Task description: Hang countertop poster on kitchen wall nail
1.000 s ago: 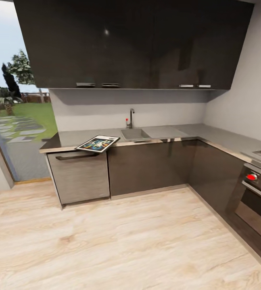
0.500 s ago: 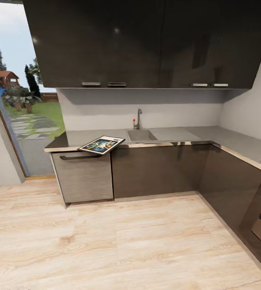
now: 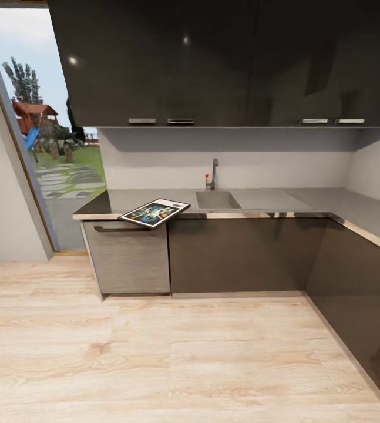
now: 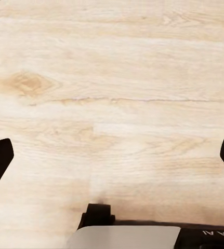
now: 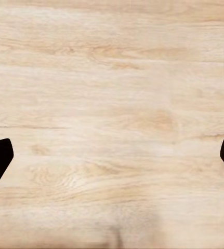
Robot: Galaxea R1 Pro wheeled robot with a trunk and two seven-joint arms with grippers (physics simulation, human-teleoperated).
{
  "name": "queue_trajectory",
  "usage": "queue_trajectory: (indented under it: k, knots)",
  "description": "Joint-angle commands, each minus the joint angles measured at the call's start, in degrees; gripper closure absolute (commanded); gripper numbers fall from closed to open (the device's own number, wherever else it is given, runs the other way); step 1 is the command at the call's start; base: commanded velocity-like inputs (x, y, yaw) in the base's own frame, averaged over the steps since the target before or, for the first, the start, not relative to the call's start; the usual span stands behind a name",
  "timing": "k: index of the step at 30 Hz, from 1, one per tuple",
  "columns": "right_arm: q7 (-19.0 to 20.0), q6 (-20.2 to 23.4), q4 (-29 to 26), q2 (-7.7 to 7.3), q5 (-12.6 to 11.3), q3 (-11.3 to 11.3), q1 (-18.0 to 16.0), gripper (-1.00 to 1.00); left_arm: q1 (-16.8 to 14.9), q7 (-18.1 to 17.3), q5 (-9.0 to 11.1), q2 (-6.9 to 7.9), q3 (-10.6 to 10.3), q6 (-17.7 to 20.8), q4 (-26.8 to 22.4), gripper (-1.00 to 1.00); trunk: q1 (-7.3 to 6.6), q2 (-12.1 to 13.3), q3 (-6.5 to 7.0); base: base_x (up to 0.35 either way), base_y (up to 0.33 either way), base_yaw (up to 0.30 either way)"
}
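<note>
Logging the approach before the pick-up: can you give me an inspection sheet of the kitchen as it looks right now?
Surface: light-grey countertop with a built-in sink and tap, over dark cabinets.
Job's things: poster lies flat near the counter's front edge, beside the sink, one corner overhanging the edge. Wall nails: nothing seen.
Clutter: nothing seen on the countertop besides the poster.
Grippers: left gripper and right gripper both open, fingers spread wide, empty, pointing down at the wooden floor.
Cables: nothing seen.
Surroundings: dark upper cabinets; open doorway to a garden at the counter's end.
</note>
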Motion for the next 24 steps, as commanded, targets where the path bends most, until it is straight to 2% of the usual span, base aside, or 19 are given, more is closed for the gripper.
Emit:
queue_trajectory:
  k: [1, 4, 11, 24]
  knots:
    - [0.33, -0.51, 0.38, -0.34, -0.07, -0.35, -0.23, -1.00, 0.02, 0.00, -0.01, -0.38, 0.37, -0.02, -0.40, -1.00, 0.01, -0.01, -0.04, 0.000, 0.000, 0.000]
    - [0.48, -1.19, 1.35, -0.56, -0.94, -0.77, -0.18, -1.00, 0.01, 0.00, -0.01, -0.41, 0.30, 0.00, -0.90, -1.00, 0.01, -0.01, -0.04, 0.000, 0.000, 0.000]
    - [0.48, -1.19, 3.60, -0.56, -0.94, -0.77, -0.18, -1.00, 0.01, 0.00, -0.01, -0.41, 0.30, 0.00, -0.90, -1.00, 0.01, -0.01, -0.04, 0.000, 0.000, 0.000]
    - [0.48, -1.19, 3.64, -0.56, -0.94, -0.77, -0.18, -1.00, 0.01, 0.00, -0.01, -0.41, 0.30, 0.00, -0.90, -1.00, 0.01, -0.01, -0.04, 0.000, 0.000, 0.000]
